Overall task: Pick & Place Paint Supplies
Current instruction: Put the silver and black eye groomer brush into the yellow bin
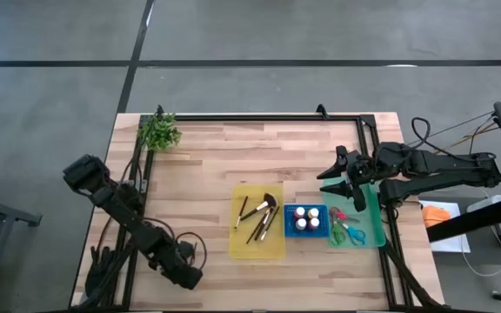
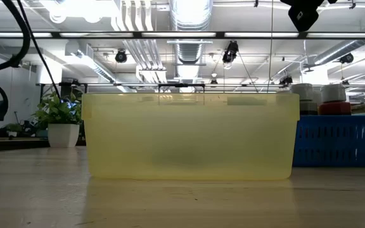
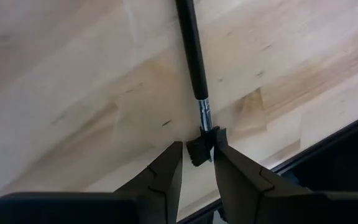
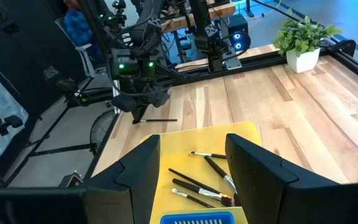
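The left end effector (image 3: 197, 148) is part open around one thin paintbrush with a black handle and a silver ferrule (image 3: 193, 56). Its two dark fingers (image 3: 166, 177) stand apart on either side of the brush's dark tip, and the handle runs out flat over the pale wooden surface (image 1: 207, 165). This end effector (image 1: 187, 276) sits low at the near left corner of the surface, well apart from the trays.

The right end effector (image 4: 192, 144) is released, its jaws spread wide and grasping nothing. In the high view it (image 1: 342, 193) hangs at the far edge of the flat green tray (image 1: 370, 209), to the right of the flat yellow tray (image 1: 272, 250).

In the yellow tray lie a black fan-shaped brush (image 1: 269, 202) and several more thin brushes (image 4: 194, 184). At least four brushes show there in all, and the right fingers hide part of the tray. With the one between the left fingers, that makes at least five brushes. The small blue tray (image 1: 307, 232) between the other two holds four little paint bottles with white caps (image 1: 306, 217). Their colours cannot be told apart. In the green tray lie red and blue-green handled scissors (image 1: 346, 228), at least two pairs, just near of the right end effector.

One leafy green plant in a white pot (image 1: 159, 132) stands at the far left corner
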`<state>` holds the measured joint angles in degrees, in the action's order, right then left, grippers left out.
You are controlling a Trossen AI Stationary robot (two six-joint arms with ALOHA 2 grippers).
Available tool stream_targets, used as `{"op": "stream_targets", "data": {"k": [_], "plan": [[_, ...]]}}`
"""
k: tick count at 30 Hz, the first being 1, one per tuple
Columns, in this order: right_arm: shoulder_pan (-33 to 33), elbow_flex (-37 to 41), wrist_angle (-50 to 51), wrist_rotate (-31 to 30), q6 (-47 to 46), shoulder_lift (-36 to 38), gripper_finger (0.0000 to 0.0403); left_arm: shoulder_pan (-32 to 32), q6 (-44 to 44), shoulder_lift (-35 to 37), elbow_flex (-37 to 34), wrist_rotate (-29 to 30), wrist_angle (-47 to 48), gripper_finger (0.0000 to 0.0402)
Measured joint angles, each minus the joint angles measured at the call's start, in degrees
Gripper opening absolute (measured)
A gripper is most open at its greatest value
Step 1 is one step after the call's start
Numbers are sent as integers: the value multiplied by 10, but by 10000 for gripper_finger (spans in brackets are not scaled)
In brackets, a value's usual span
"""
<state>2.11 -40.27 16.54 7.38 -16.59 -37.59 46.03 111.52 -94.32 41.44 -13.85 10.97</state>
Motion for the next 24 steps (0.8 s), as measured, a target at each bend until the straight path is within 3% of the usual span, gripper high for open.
{"op": "stream_targets", "data": {"k": [13,16,20,24], "plan": [[0,0,0,-2,-10,0,180,-1,0,-19,1,18,-18,102],[0,0,0,-3,-10,0,180,-1,-1,-19,1,21,-18,76],[0,0,0,-3,-10,0,180,0,-6,-20,0,38,-32,12],[0,0,0,-4,-10,0,180,0,-6,-20,-2,50,-46,5]]}}
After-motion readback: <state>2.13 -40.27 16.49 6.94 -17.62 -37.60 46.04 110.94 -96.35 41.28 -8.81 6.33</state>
